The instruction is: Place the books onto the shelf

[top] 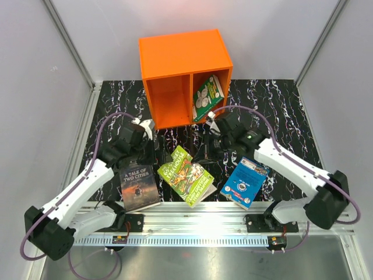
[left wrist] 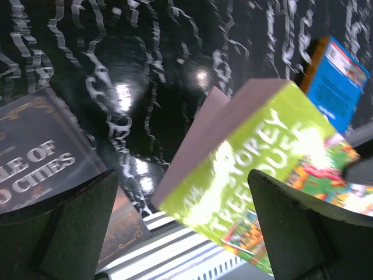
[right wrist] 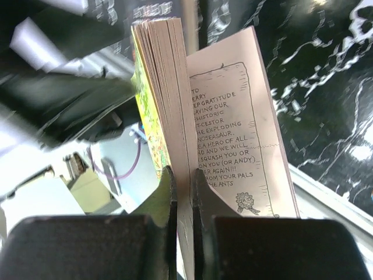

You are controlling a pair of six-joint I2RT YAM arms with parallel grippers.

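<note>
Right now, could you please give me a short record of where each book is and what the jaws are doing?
shelf: orange, two compartments, back of table
shelved book: green-and-white cover, leaning in right compartment
green book: middle front, partly open
brown book: flat, front left
blue book: front right
left jaws: wide open, gripping nothing
right jaws: shut on green book's pages

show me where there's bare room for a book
Free: left compartment of the shelf; bare mat left and right of it. Right compartment holds a leaning book. Crowded: near edge, with brown book, middle green book, blue book.
</note>
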